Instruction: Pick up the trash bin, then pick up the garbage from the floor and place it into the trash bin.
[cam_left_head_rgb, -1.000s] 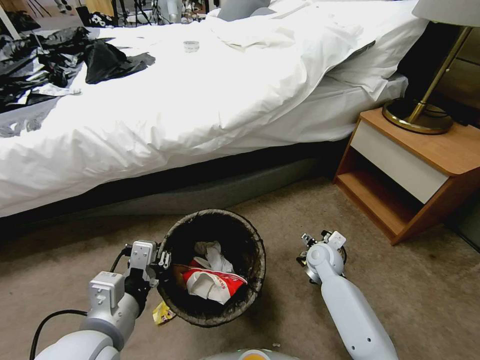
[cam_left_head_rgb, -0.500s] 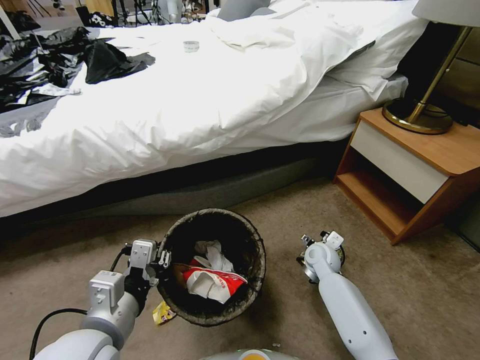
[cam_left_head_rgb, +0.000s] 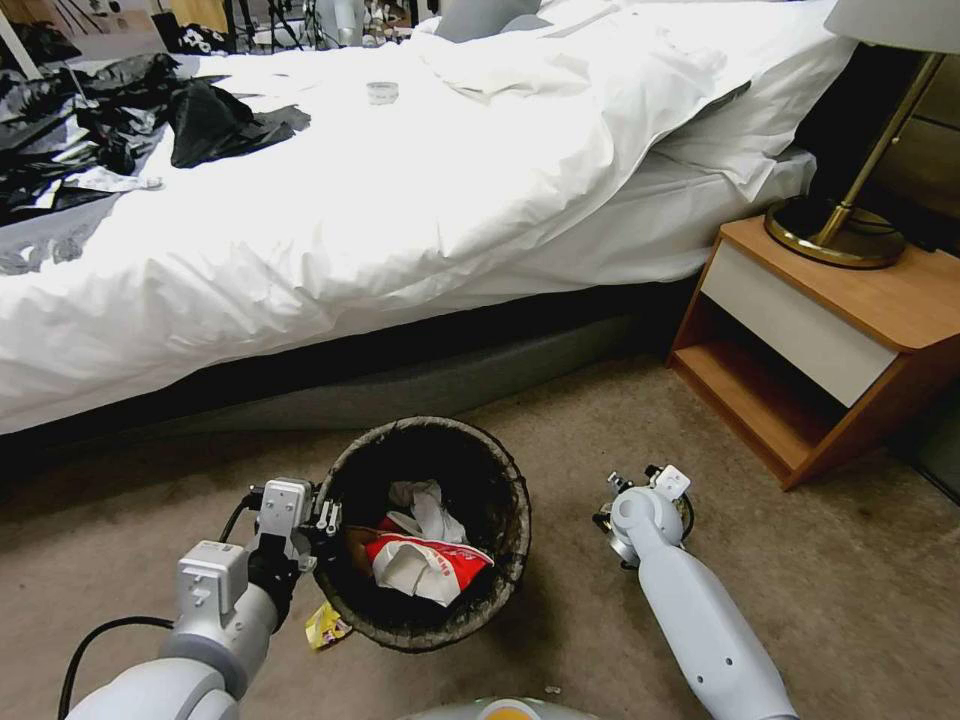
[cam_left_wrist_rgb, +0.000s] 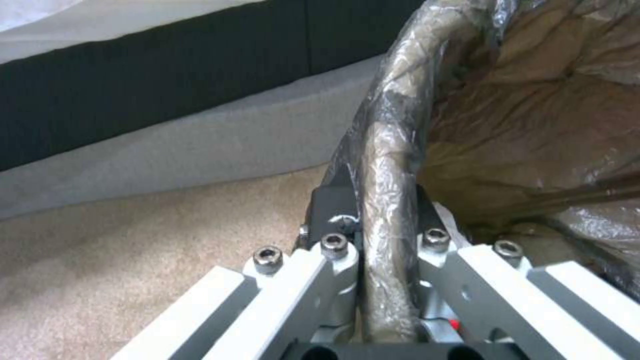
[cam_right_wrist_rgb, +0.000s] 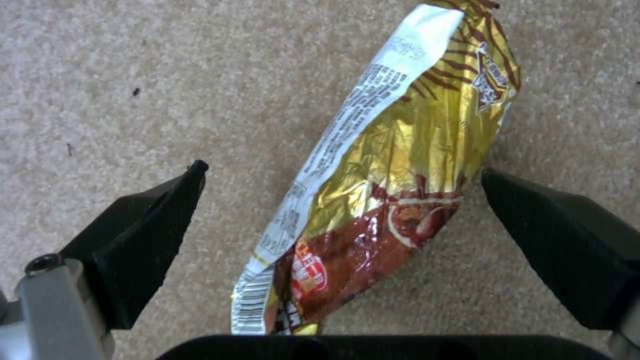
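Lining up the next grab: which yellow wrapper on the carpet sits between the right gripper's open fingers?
The gold-and-brown snack wrapper under the right gripper. The other, a small yellow wrapper, lies beside the trash bin, by the left gripper.

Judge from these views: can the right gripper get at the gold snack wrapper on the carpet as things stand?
Probably yes. The right gripper is open, its fingers straddling the gold snack wrapper on bare carpet, nothing between.
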